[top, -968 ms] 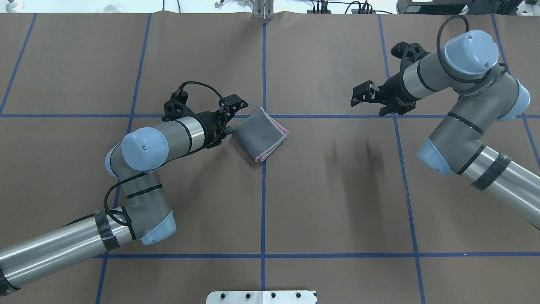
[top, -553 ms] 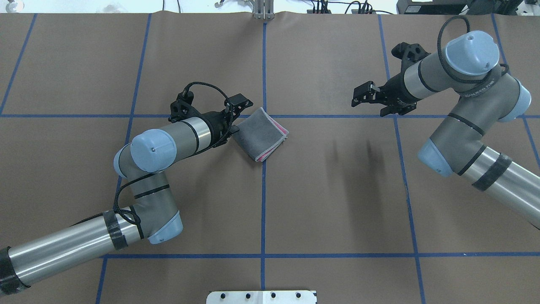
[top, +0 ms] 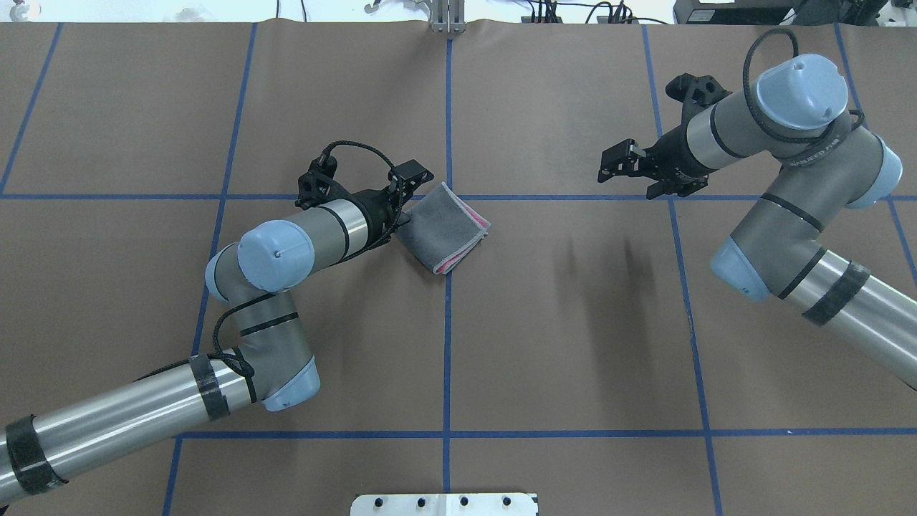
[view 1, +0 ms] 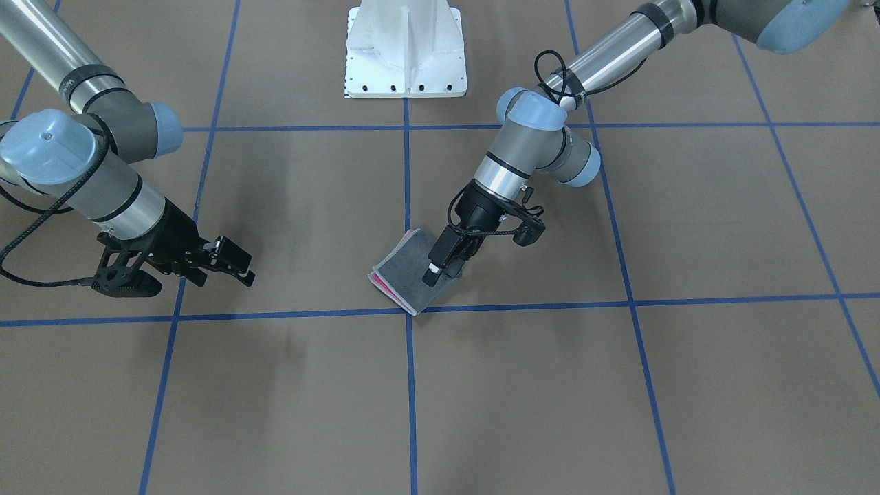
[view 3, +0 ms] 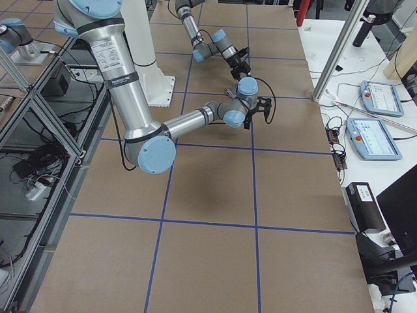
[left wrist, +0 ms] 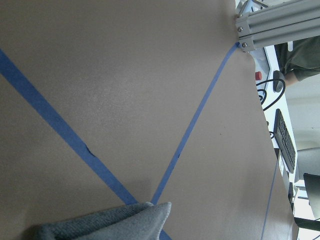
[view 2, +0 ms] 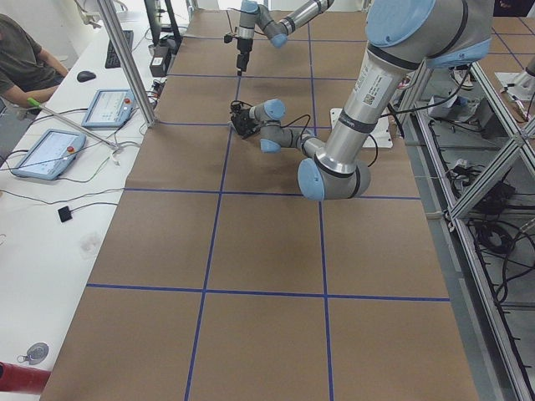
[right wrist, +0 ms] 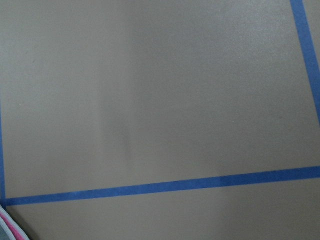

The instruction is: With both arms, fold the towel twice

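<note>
The towel [top: 448, 228] lies folded into a small square at the table's middle, grey face up, with pink showing along its stitched edges. It also shows in the front view [view 1: 402, 278]. My left gripper [top: 402, 215] points down at the towel's left edge, and its tips [view 1: 440, 275] hover over the grey cloth, wide apart and holding nothing. The left wrist view shows mostly table, with a grey towel corner [left wrist: 115, 225]. My right gripper [top: 609, 163] hovers open and empty far to the towel's right [view 1: 237, 265].
Brown paper with blue tape lines [top: 448, 358] covers the table. The white pedestal base [view 1: 405, 55] stands at the robot's edge. A person [view 2: 21, 63] sits at a side bench with tablets [view 2: 46, 154] and cables beyond the far edge.
My left arm has pushed toward the towel, so its gripper went from just beside the towel's left edge to just above it. The towel and the right arm have barely moved.
</note>
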Motion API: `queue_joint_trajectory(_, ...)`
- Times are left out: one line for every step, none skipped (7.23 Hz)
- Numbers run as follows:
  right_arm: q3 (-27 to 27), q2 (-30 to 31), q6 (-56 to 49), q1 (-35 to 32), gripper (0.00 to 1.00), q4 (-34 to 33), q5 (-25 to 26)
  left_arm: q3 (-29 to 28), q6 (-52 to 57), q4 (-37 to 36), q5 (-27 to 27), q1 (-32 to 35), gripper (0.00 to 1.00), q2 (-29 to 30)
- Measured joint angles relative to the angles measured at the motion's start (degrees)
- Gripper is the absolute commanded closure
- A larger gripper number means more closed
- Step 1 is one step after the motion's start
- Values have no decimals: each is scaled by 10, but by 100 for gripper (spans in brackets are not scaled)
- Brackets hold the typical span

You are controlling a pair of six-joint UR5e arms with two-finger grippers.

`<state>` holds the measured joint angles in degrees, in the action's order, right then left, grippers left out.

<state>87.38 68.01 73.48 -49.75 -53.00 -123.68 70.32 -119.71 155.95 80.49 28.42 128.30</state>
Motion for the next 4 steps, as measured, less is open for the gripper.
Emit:
queue_joint_trajectory(0, 0, 0, 0, 0, 0, 0, -10, 2, -1, 0, 0, 0, 7)
queue_joint_trajectory(1, 0, 0, 0, 0, 0, -1, -13, 12, -1, 1, 0, 0, 11)
queue_joint_trajectory(2, 0, 1, -1, 0, 0, 0, -13, 26, -3, 2, 0, 0, 13)
queue_joint_trajectory(4, 0, 1, -1, 0, -1, 0, -13, 34, -3, 3, 0, 0, 13)
